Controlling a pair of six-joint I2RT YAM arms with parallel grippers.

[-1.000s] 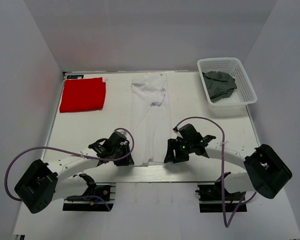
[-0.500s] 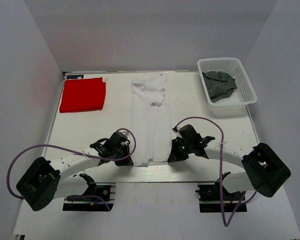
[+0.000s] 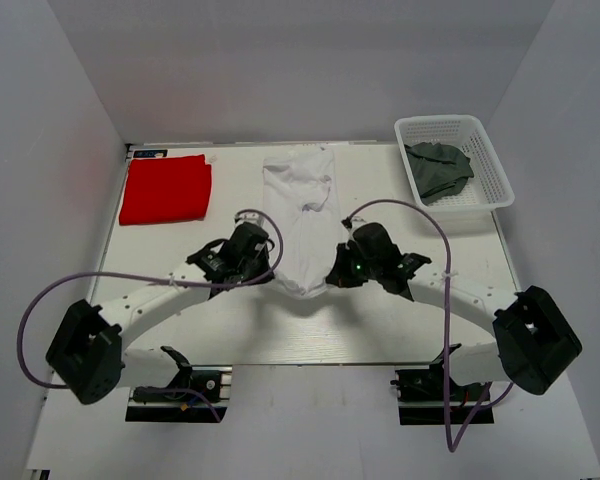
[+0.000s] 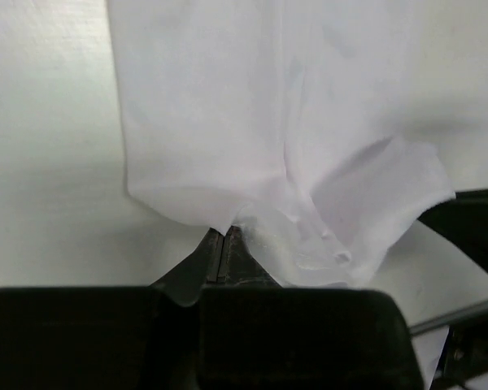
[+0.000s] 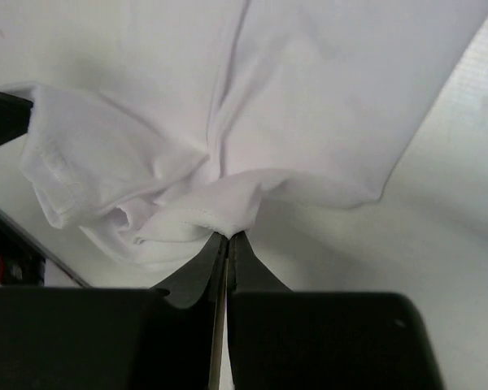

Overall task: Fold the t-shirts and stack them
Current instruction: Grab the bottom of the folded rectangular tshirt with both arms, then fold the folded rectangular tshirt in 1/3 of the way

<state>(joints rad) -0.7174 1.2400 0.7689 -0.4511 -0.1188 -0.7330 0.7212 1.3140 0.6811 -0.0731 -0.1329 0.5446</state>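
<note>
The white t-shirt (image 3: 302, 205) lies as a long strip down the middle of the table, its near end lifted and sagging between both grippers. My left gripper (image 3: 265, 266) is shut on the shirt's near left corner (image 4: 228, 219). My right gripper (image 3: 335, 268) is shut on the near right corner (image 5: 232, 219). The cloth bunches and droops between the two grips. A folded bright red t-shirt (image 3: 166, 188) rests at the far left of the table. The dark grey-green t-shirt (image 3: 439, 168) lies crumpled inside the white lattice basket (image 3: 483, 135).
The basket stands at the far right corner of the table (image 3: 180, 270). Purple cables (image 3: 400, 215) loop over both arms. White walls close in the table on three sides.
Both grippers closed on the white shirt's near corners and carried them away from the table's near edge towards the middle, so the near end now sags between them.
</note>
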